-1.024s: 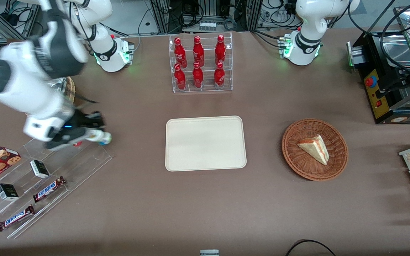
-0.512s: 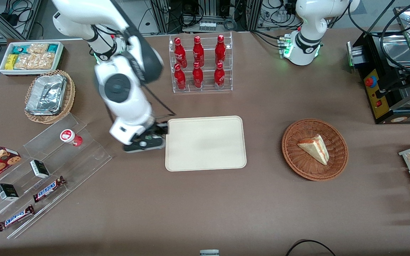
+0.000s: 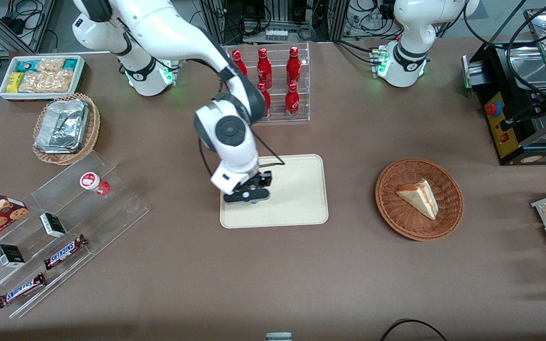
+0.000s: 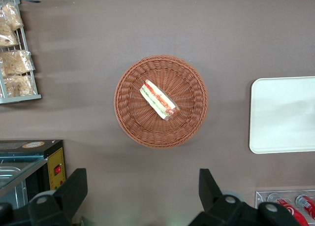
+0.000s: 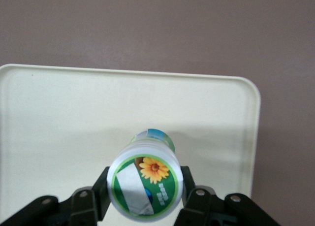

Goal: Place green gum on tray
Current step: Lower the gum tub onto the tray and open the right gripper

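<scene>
The green gum point(image 5: 146, 180) is a small round bottle with a white lid bearing a green label and a yellow flower. My right gripper point(image 5: 145, 191) is shut on the green gum, a finger pressed on each side of it. In the front view the gripper point(image 3: 249, 193) hangs over the cream-beige tray point(image 3: 296, 189), above the part of it toward the working arm's end; the arm hides the gum there. The tray point(image 5: 74, 117) lies under the bottle in the right wrist view. I cannot tell whether the bottle touches the tray.
A clear rack of red bottles point(image 3: 277, 85) stands farther from the front camera than the tray. A red-lidded bottle point(image 3: 92, 182) sits on a clear stepped stand point(image 3: 112, 208) with snack bars. A wicker basket with a sandwich point(image 3: 419, 199) lies toward the parked arm's end.
My right gripper has carried the green gum from the clear stepped stand across the table to above the tray. The red-lidded bottle stays on the stand.
</scene>
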Available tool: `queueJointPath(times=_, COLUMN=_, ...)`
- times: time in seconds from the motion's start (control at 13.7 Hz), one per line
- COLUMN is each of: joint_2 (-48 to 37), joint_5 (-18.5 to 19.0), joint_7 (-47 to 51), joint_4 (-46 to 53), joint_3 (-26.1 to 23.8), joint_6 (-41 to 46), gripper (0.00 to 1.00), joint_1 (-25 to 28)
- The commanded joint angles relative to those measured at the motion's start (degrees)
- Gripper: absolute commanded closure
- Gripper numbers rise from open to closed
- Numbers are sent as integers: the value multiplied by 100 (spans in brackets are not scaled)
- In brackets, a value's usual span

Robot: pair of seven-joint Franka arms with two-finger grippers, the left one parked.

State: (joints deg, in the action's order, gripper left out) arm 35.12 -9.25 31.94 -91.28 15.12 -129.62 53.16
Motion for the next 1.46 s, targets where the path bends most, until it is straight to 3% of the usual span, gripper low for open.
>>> queueJointPath(times=0.0, joint_2=354, joint_5=-157, joint_7=295, joint_4=259, joint_3=88, joint_6=-195, gripper=100, joint_1=203)
queueJointPath(times=1.24, joint_2=645, joint_5=-174, joint_7=472, joint_4=84, joint_3=88, joint_6=-749, gripper=100, joint_1=581)
queueJointPath(times=1.32, joint_2=654, joint_5=-174, joint_7=472, joint_4=75, joint_3=88, joint_6=-749, gripper=96, joint_1=581)
queueJointPath(times=1.39, joint_2=662, joint_5=-174, joint_7=472, joint_4=66, joint_3=88, joint_6=-749, gripper=71, joint_1=572)
